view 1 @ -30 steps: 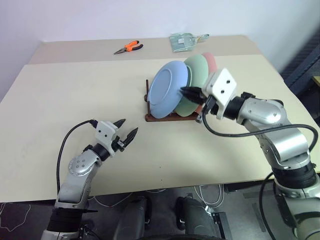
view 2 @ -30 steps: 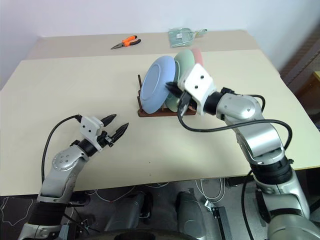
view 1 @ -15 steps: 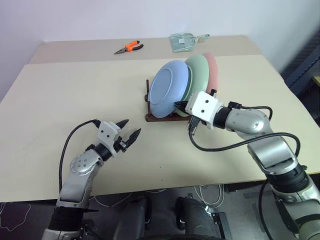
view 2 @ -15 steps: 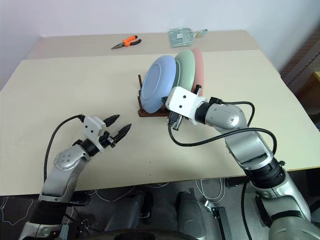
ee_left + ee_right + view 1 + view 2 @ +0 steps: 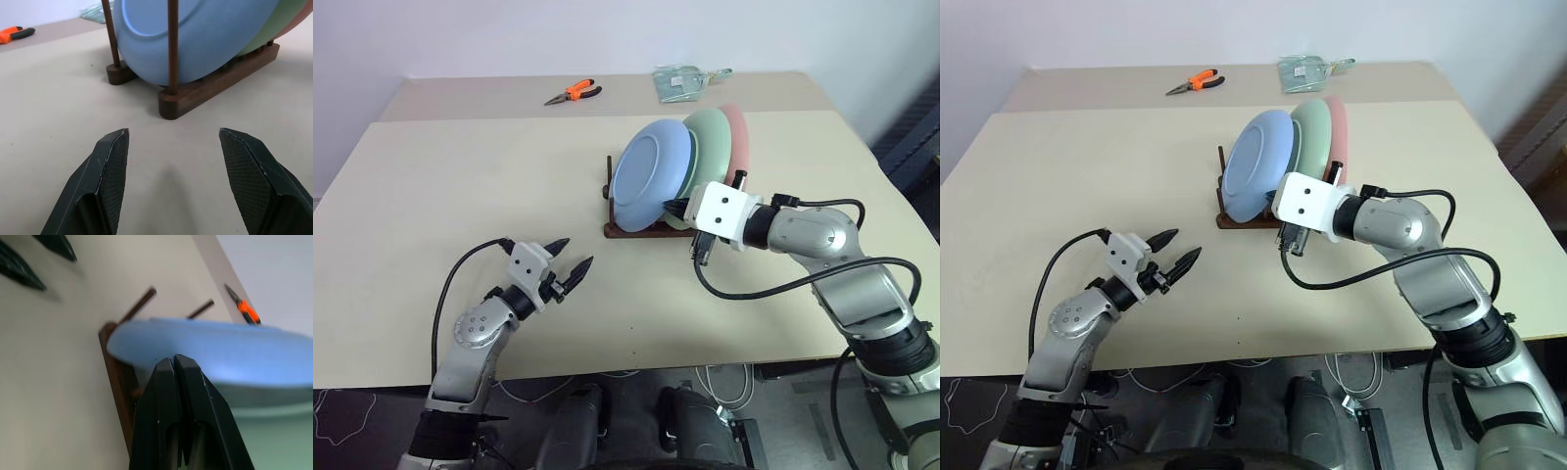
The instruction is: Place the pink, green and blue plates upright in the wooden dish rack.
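The blue plate (image 5: 651,176), green plate (image 5: 710,147) and pink plate (image 5: 737,137) stand side by side in the dark wooden dish rack (image 5: 625,231) at mid-table, all leaning the same way. My right gripper (image 5: 674,208) is shut on nothing, its tips at the blue plate's lower edge, in front of the green plate. In the right wrist view the shut fingers (image 5: 166,382) point under the blue plate (image 5: 234,352); whether they touch it is unclear. My left gripper (image 5: 573,252) hovers open over bare table, well in front of the rack (image 5: 215,83).
Orange-handled pliers (image 5: 573,93) and a clear plastic packet (image 5: 680,80) lie on the far strip of the table (image 5: 460,176). Cables trail from both wrists. Bare tabletop spreads to the left of the rack and in front of it.
My right gripper dropped from the plates' upper area to the blue plate's lower edge, rolling its wrist. The whole picture shifted slightly. The left gripper stayed put.
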Robot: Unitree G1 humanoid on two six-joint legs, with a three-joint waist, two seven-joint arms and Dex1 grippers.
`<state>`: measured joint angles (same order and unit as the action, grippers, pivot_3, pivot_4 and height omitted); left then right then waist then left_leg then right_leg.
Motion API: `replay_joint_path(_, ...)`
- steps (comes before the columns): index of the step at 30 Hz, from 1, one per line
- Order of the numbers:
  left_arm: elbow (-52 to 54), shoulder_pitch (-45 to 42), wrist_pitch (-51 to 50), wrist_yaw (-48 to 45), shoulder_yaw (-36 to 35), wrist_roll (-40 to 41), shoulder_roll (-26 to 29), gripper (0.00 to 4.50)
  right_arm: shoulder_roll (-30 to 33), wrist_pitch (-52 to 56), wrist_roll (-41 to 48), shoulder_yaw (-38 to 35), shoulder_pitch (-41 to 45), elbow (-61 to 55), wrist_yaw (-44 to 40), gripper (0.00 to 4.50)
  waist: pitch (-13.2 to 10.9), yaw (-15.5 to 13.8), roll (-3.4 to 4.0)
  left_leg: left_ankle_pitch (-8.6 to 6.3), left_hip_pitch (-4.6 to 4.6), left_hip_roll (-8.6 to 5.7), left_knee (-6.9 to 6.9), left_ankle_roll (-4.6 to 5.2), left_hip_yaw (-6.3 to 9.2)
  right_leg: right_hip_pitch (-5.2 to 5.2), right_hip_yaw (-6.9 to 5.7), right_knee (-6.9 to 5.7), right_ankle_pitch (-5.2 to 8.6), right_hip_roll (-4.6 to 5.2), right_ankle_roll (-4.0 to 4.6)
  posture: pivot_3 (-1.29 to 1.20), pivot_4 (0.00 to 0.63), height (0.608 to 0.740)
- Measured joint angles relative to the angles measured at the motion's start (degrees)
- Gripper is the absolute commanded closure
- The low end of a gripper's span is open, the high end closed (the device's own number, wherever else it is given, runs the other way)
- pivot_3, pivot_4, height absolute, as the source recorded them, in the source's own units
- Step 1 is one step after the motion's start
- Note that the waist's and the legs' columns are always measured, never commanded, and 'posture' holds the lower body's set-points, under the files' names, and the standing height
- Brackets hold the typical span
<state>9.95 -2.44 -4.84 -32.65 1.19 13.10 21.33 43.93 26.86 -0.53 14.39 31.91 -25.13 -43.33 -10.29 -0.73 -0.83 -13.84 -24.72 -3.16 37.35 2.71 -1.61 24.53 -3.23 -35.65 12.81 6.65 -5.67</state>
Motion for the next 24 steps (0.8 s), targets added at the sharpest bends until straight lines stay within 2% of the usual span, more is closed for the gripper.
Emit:
replay_joint_path(8,2.75,0.85,-3.25,-3.34,1.41,1.25,0.88,1.5,-0.76,0.15,-3.76,0.95,-0.12,0.34,0.23,4.48,0.0,0.03,0.0,0.0,0.0,0.0,-0.01,0.0,0.0,0.0,0.0,0.03,0.01,0.0,0.03,0.0,0.15,0.74)
replay_joint_path(18,4.09,1.71,-4.62,-3.41,1.44,1.25,1.01,1.5,-7.0,-2.08,-6.15,2.14,3.47,0.77,0.86,4.48,0.0,0.05,0.0,0.0,0.0,0.0,0.0,0.0,0.0,-0.01,0.0,0.03,0.0,-0.03,0.0,0.0,0.15,0.74)
replay_joint_path(24,4.17,1.91,-4.8,-3.38,1.45,1.24,1.0,1.5,-7.82,-2.25,-7.1,2.22,4.38,0.77,0.84,4.48,0.0,0.01,0.0,0.0,0.0,-0.01,0.01,0.01,0.0,-0.03,-0.01,0.05,0.0,-0.03,0.0,0.0,0.15,0.74)
